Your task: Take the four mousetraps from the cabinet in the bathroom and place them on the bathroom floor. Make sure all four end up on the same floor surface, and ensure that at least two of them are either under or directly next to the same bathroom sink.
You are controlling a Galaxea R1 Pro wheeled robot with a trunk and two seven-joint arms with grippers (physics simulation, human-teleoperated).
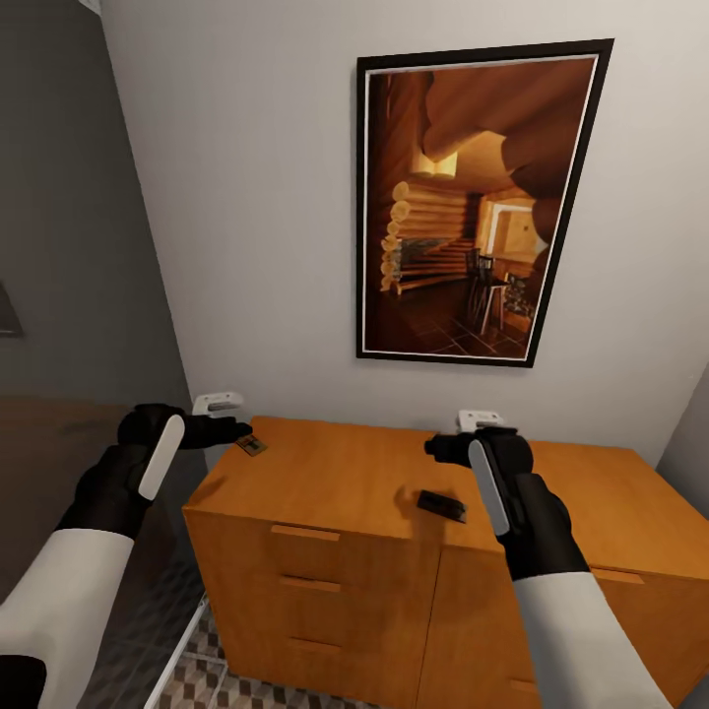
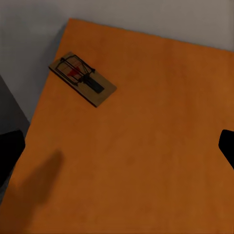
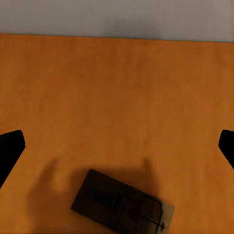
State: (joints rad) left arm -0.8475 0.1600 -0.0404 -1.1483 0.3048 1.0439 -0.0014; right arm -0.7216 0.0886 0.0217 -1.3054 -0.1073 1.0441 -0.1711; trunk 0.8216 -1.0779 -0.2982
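Though shadowed, mousetrap [image 3: 122, 205] cut off below right gripper [image 3: 117, 146].

Two mousetraps lie on one cabinet [image 1: 335, 483]: one mousetrap [image 1: 251, 445] at the far left corner, another [image 1: 441, 505] near the middle (this one in shadow). One framed picture [image 1: 478, 202] hangs above. Two claws, left [image 1: 219, 429] and right [image 1: 443, 448].

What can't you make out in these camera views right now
- Cabinet: its right end is cut off by the head view's edge and hidden behind the right arm.
- Bathroom floor: only a corner shows in the head view.
- Mousetrap: lies in shadow in the right wrist view, detail unclear.
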